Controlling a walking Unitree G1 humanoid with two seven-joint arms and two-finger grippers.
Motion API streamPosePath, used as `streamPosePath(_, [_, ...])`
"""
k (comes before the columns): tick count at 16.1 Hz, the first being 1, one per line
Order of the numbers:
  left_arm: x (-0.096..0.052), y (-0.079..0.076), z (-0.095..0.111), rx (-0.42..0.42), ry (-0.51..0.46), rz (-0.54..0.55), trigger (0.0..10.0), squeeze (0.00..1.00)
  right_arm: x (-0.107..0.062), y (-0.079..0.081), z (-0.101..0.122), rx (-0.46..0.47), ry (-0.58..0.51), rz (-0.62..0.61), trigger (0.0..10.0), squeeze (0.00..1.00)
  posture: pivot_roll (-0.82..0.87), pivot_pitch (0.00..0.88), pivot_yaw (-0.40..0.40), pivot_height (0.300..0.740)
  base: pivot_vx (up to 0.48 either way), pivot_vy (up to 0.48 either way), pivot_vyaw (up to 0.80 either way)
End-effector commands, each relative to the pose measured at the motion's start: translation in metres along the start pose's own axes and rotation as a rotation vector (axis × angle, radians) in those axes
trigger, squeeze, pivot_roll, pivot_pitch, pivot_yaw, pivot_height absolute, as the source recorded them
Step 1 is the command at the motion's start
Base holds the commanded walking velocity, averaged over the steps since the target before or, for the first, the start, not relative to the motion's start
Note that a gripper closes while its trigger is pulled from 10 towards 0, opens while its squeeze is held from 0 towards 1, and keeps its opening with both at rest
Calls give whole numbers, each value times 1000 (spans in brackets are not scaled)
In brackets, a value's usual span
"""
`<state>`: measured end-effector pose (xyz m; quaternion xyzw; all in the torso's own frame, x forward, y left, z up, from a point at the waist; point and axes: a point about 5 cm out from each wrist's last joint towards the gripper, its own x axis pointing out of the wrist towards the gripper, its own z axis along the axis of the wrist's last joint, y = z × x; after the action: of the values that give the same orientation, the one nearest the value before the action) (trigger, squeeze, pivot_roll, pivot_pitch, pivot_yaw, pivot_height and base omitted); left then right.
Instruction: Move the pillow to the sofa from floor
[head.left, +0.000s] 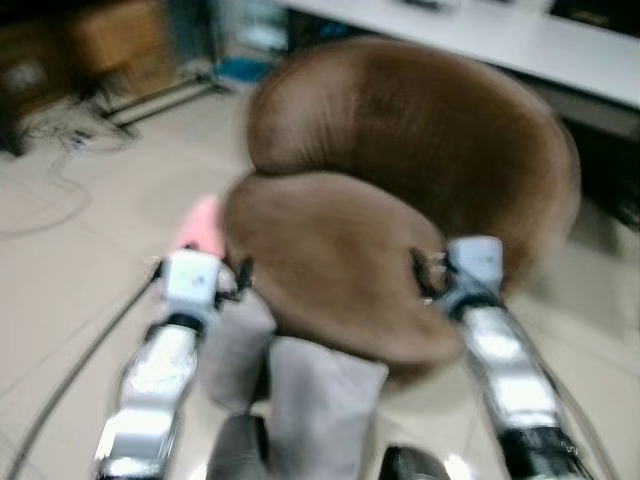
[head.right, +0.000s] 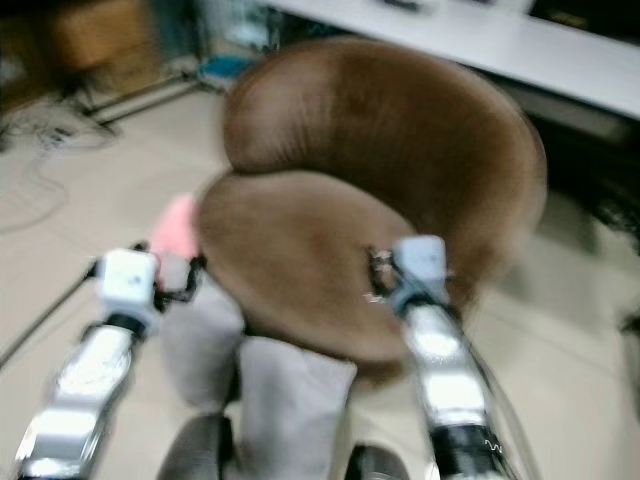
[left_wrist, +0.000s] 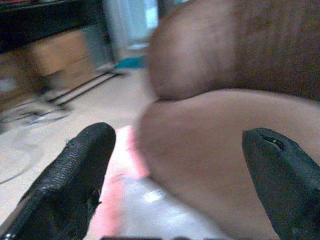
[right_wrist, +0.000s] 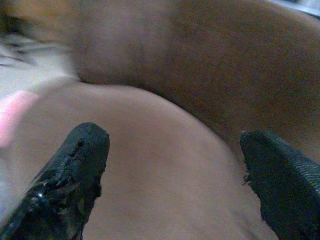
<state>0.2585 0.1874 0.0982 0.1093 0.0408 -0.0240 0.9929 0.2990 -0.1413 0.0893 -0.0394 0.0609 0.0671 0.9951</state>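
Two grippers, both with jaws spread wide. Left gripper open, its two black fingers well apart, framing the seat of the brown sofa without clearly touching it. Right gripper likewise open, fingers either side of the sofa's smooth brown face, very close to it; contact hard to tell through the blur. Nothing pinched by either pair of jaws.

One sofa, large, brown, plush, with a rounded backrest above a rounded seat. Sits between the two silver arms in the head views, just ahead of both wrists, left wrist at its left edge, right wrist against its lower right part. Resting on the floor.

One pink object just beside the sofa's left edge, near the left wrist; too blurred to identify. Two grey cloth-like shapes in front of the sofa, between the arms. Pale tiled floor around, loose cables at the far left. One long white worktop along the far edge, behind the sofa.
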Motion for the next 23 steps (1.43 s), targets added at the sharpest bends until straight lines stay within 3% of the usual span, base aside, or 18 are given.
streamPosePath(1, [2,-9,6,-5,-24,-22,10000,0,-4,-15,-7,-9,24,-37,10000,0,73,0,-61,637,296,0,669])
streamPosePath(7, [1,-11,5,14,-20,-15,10000,0,-1,-13,-8,-15,35,-1,10000,0,81,0,-70,637,134,0,0])
streamPosePath(14, [-6,-11,-6,32,29,-26,10000,0,3,-24,-12,-14,70,-31,10000,0,80,0,-85,637,0,0,0])
streamPosePath(21, [-4,-13,-10,81,38,-141,10000,0,-4,-32,-21,3,103,-73,10000,0,53,0,-72,573,0,0,0])
streamPosePath(23, [-3,-15,-10,89,37,-176,10000,0,-9,-37,-31,-16,160,-99,10000,0,50,0,-75,573,0,0,0])
